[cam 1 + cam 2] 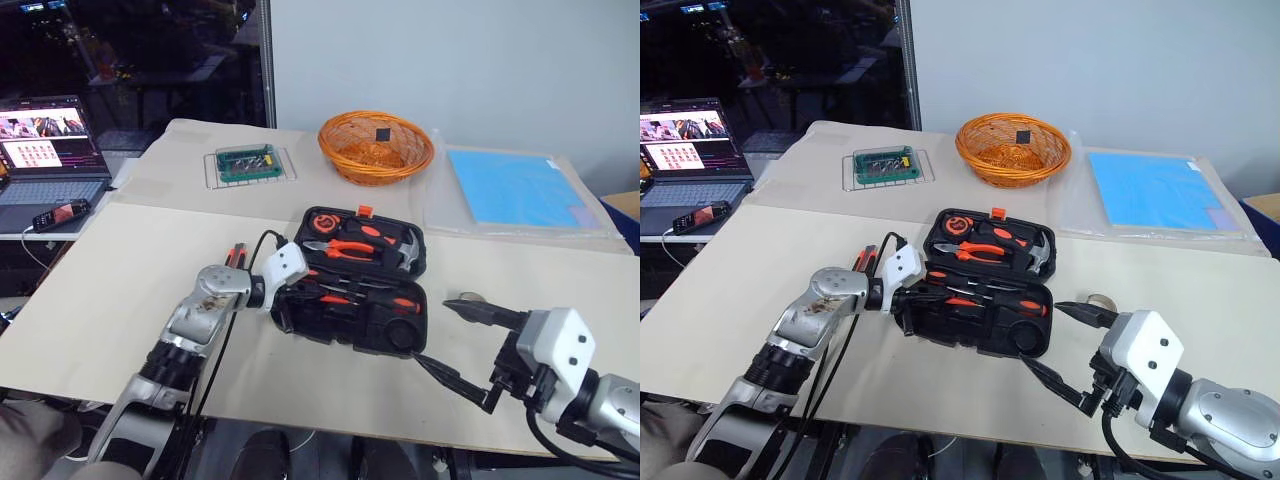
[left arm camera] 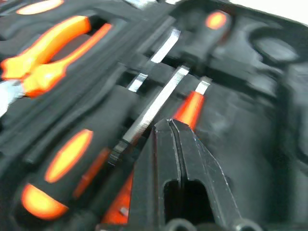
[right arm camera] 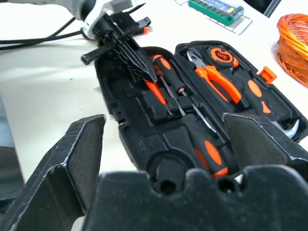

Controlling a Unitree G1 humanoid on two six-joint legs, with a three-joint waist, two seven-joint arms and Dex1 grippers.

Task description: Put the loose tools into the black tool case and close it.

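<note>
The black tool case (image 1: 352, 290) lies open on the worktop (image 1: 110, 300), screwdrivers (image 3: 166, 77) in its near half. The left gripper (image 3: 142, 67) is closed, empty, over them. The right gripper (image 1: 462, 345) gapes wide, empty, beside the case.

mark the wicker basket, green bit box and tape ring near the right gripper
orange wicker basket (image 1: 352, 165): left eye view, front rim.
green bit box (image 1: 249, 162): left eye view, top face.
tape ring (image 1: 1101, 300): right eye view, its rim beside the right gripper (image 1: 1068, 353).
</note>
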